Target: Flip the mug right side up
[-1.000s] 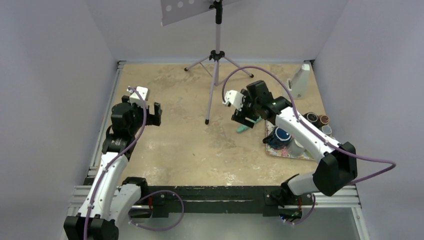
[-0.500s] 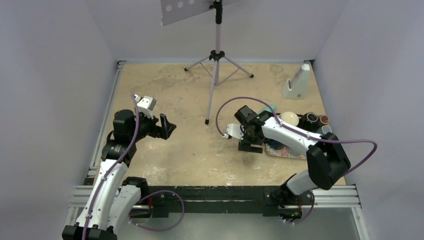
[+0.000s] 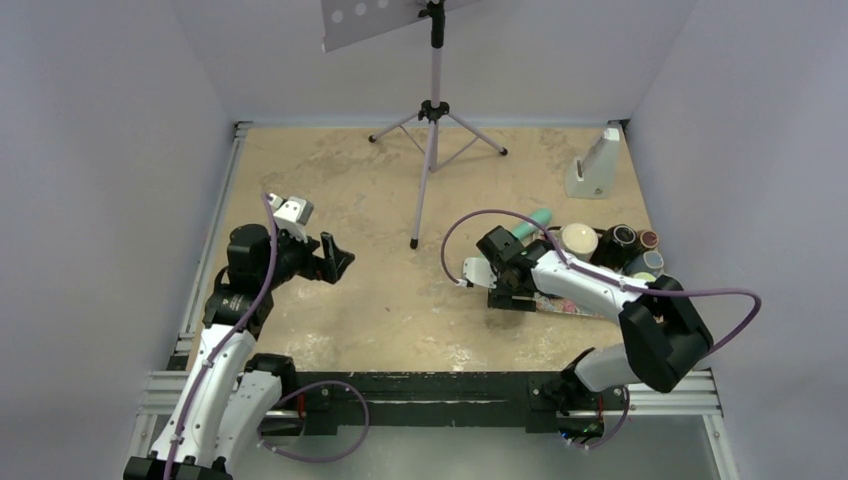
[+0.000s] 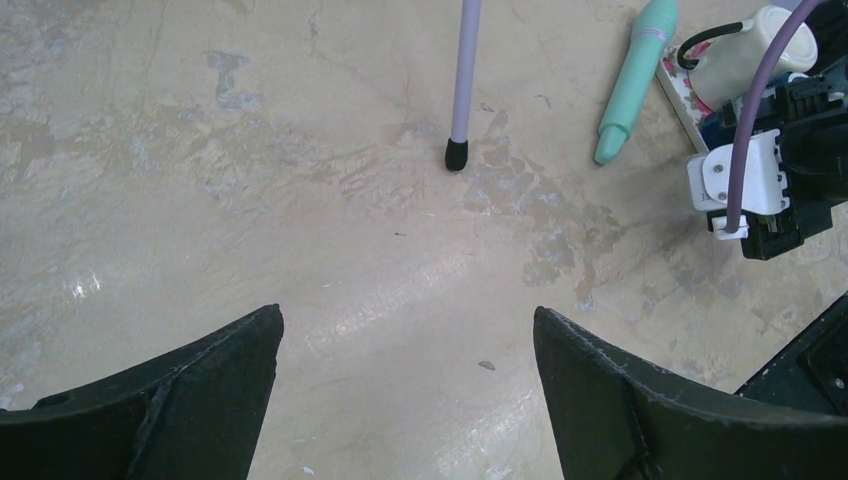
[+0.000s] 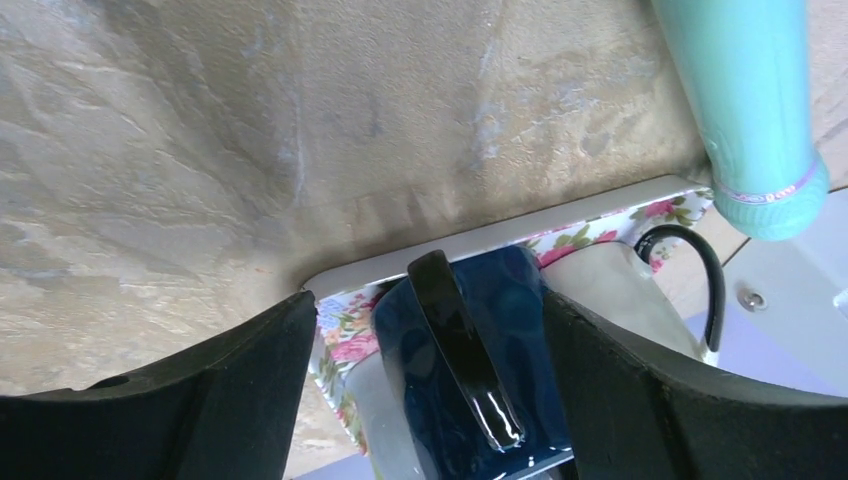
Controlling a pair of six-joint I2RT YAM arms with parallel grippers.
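- Tan, mottled tabletop (image 3: 380, 190), lavender walls around.
- Dark blue mug (image 5: 525, 330) on floral tray (image 5: 480, 240) at the table's right side, just beside a cream mug (image 5: 610, 290).
- Black handle (image 5: 460, 350) facing the right wrist camera; long axis along that handle, from tray edge toward the lens; mouth end impossible to tell.
- Right gripper (image 5: 425, 300) spread wide, one finger either side of the blue mug, no visible contact.
- Left gripper (image 4: 405, 315) wide open over bare table, well apart from the tray.
- Teal bottle (image 5: 750, 110) lying just beyond the tray.

One navy mug (image 5: 525, 310), one cream mug (image 4: 745, 55), one teal bottle (image 4: 632, 75), one floral tray (image 5: 590, 225), one tripod (image 3: 434, 110).
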